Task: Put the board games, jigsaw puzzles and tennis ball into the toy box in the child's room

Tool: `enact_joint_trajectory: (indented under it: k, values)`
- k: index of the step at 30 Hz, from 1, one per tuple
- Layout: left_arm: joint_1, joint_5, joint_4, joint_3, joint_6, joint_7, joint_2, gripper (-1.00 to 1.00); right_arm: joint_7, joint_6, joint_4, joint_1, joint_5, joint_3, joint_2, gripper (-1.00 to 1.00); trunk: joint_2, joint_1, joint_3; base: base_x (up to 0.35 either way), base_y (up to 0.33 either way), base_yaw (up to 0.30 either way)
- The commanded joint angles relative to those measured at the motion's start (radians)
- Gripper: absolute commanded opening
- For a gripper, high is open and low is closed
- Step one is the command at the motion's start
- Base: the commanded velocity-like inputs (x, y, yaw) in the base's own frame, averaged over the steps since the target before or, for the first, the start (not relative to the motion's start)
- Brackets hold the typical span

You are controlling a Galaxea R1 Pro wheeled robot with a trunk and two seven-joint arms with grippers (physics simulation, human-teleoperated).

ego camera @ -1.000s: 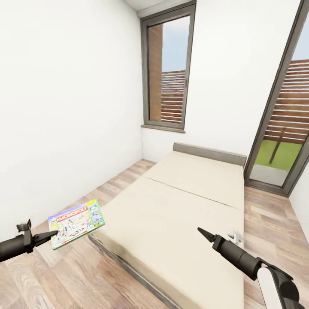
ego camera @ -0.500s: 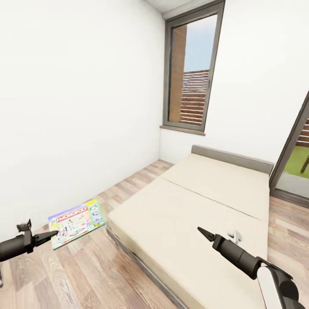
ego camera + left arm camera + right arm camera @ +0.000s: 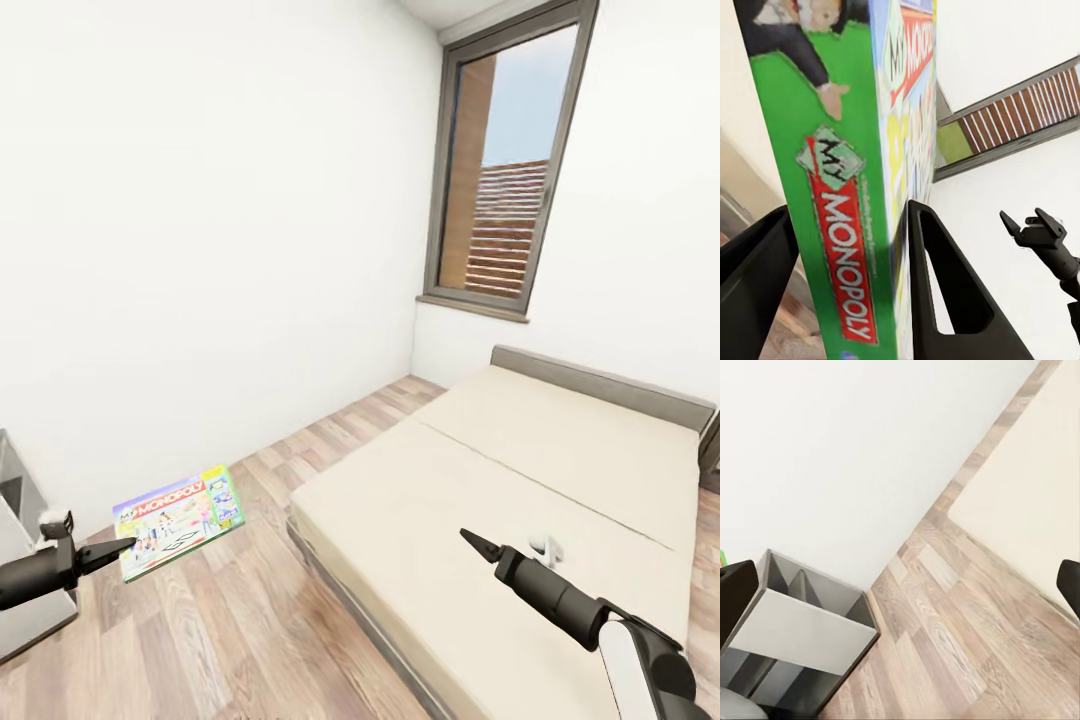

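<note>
Left gripper, arm stretched forward, clamps the Monopoly board game; right gripper spread apart.

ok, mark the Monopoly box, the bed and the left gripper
Monopoly box [image 3: 178, 520], head view, middle of its printed lid.
bed [image 3: 520, 470], head view, bare beige mattress top.
left gripper [image 3: 125, 545], head view, fingertips at the box edge.

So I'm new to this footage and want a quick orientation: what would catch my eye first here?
The bright Monopoly box, held off the wooden floor by the left gripper at the lower left of the head view. Then the long beige bed filling the right side, with the right gripper hanging over it. Beyond it, a tall window cuts into the white wall.
</note>
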Motion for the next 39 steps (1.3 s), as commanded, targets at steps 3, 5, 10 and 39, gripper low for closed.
enact_joint_trajectory:
  k: [3, 5, 10, 39]
  values:
    - [-0.001, -0.001, 0.0, 0.001, 0.01, -0.005, -0.001, -1.0, 0.004, 0.007, -0.001, -0.001, 0.0, -0.003, 0.001, 1.0, 0.02, -0.011, 0.008, 0.0, 0.0, 0.292]
    - [-0.001, -0.001, 0.0, 0.001, 0.01, -0.005, -0.001, -1.0, 0.004, 0.007, -0.001, -0.001, 0.0, -0.003, 0.001, 1.0, 0.034, -0.019, 0.014, 0.0, 0.0, 0.292]
    - [-0.001, -0.001, 0.001, 0.001, 0.01, -0.005, -0.003, -1.0, 0.004, 0.007, -0.002, -0.001, 0.0, -0.003, 0.001, 1.0, 0.069, -0.038, 0.03, 0.0, 0.0, 0.292]
    - [-0.001, -0.005, 0.001, 0.001, 0.009, -0.005, -0.01, -1.0, 0.004, 0.006, -0.002, -0.001, 0.0, -0.003, 0.001, 1.0, 0.202, -0.111, 0.09, 0.0, 0.0, 0.292]
